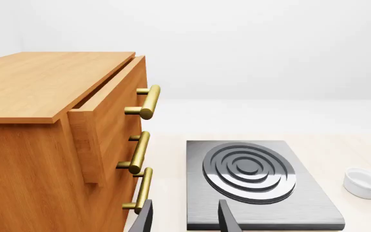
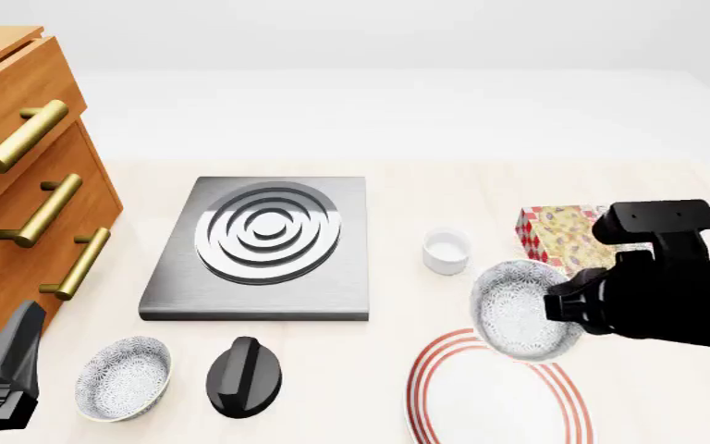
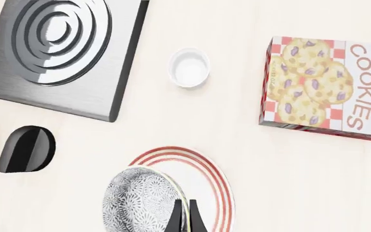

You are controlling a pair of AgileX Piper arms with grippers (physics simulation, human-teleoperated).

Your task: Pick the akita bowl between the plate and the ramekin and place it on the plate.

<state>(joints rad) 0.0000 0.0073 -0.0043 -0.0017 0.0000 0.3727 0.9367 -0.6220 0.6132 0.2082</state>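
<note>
The akita bowl, speckled inside, hangs tilted on its side above the far rim of the red-ringed plate. My right gripper is shut on the bowl's rim. In the right wrist view the bowl overlaps the plate, with my right gripper pinching the bowl's edge. The ramekin stands apart just beyond the plate, and also shows as the ramekin and the ramekin. My left gripper is open and holds nothing, low at the near left corner.
A look-alike speckled bowl and a black knob lie at the front left. A grey burner slab sits mid-table. A cookie box lies right of the ramekin. A wooden drawer cabinet stands at the left.
</note>
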